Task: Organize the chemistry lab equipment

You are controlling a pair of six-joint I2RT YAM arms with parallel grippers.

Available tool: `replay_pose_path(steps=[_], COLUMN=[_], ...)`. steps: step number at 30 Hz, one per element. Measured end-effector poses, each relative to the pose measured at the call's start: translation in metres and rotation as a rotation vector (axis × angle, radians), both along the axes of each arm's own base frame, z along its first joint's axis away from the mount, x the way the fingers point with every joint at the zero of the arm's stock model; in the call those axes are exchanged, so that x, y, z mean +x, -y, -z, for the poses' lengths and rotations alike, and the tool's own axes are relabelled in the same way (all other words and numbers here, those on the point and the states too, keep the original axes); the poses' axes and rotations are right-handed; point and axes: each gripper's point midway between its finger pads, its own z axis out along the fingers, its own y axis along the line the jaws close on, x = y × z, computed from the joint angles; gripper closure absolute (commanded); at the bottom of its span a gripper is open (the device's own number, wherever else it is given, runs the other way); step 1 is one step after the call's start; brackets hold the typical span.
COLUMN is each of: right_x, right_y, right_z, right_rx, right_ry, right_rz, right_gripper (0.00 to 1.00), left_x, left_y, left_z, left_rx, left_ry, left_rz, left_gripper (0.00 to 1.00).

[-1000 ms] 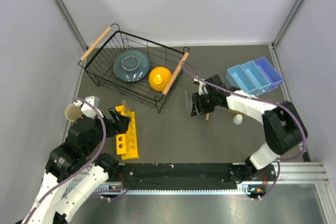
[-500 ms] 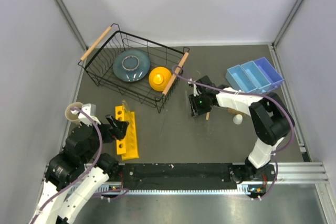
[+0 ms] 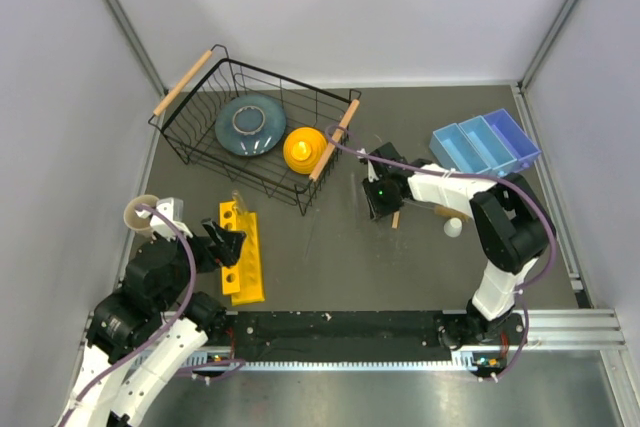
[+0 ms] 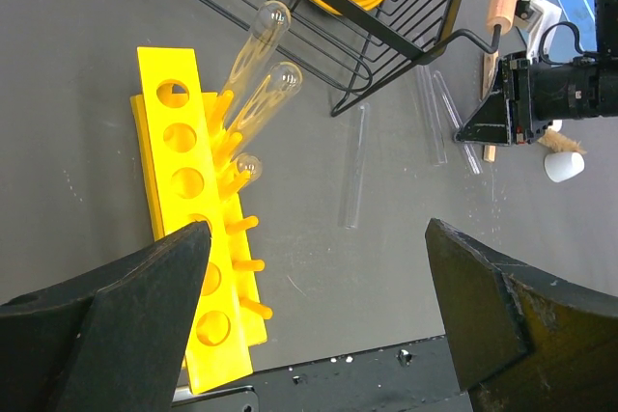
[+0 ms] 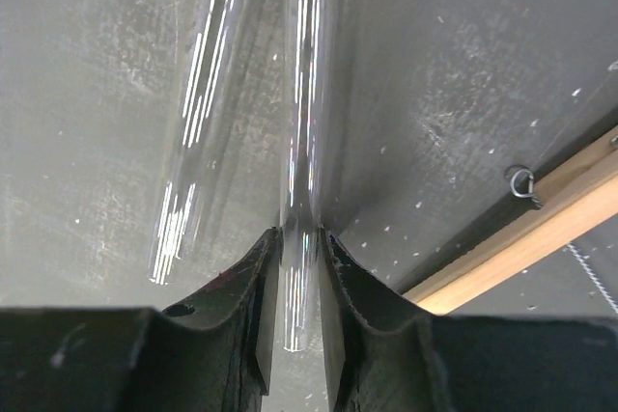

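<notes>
Pinching the slim clear glass tube (image 5: 301, 142), the right gripper (image 5: 299, 238) has it centred between its jaws, long axis running straight ahead along the dark tabletop (image 5: 463, 94). A second clear tube (image 5: 198, 113) lies just left. Well apart, the left gripper (image 4: 314, 229) stands spread wide.

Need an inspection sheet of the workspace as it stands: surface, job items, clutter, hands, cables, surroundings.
Surface: dark grey table, scuffed and speckled.
Job's things: yellow rack with three tubes on its pegs; loose tube flat on the table; glass tube in the right hand, second tube flat beside it; white piece near the right arm.
Clutter: wire basket holding plate and yellow dome; blue trays; beige cup.
Hands: left hand wide open, empty; right hand closed on the glass tube.
Cables: purple cables along both arms, one looping near the basket's wooden handle.
Surroundings: pale walls on three sides; metal rails along the walls and front edge.
</notes>
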Motion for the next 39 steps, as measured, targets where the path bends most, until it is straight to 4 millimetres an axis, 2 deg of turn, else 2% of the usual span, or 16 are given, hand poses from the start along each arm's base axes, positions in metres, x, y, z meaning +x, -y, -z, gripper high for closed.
replay_pose_path(steps=[5,16,19,24,30,39], right_x=[0.003,0.004,0.004,0.008,0.003,-0.013], right_y=[0.004,0.005,0.003,-0.001,-0.001,-0.001], right_z=[0.0,-0.002,-0.01,-0.038,-0.054,-0.078], right_rx=[-0.024,0.002,0.037,0.121,0.174,0.251], right_ry=[0.014,-0.013,-0.011,0.036,0.066,0.119], right_rz=[0.007,0.0,-0.004,-0.01,-0.026,-0.077], right_gripper=[0.85,0.87,0.87,0.87,0.87,0.87], left_x=[0.0,0.001,0.0,-0.002,-0.002,-0.001], left_y=[0.0,0.002,0.005,0.016,0.033,0.062], left_z=[0.001,0.001,0.003,0.009,0.014,-0.001], left_rx=[0.001,-0.004,-0.019,-0.066,-0.138,-0.288], left_ry=[-0.002,-0.002,-0.012,-0.041,-0.07,-0.063], left_rz=[0.0,0.004,0.016,0.048,0.094,0.186], left_gripper=[0.02,0.01,0.02,0.02,0.01,0.02])
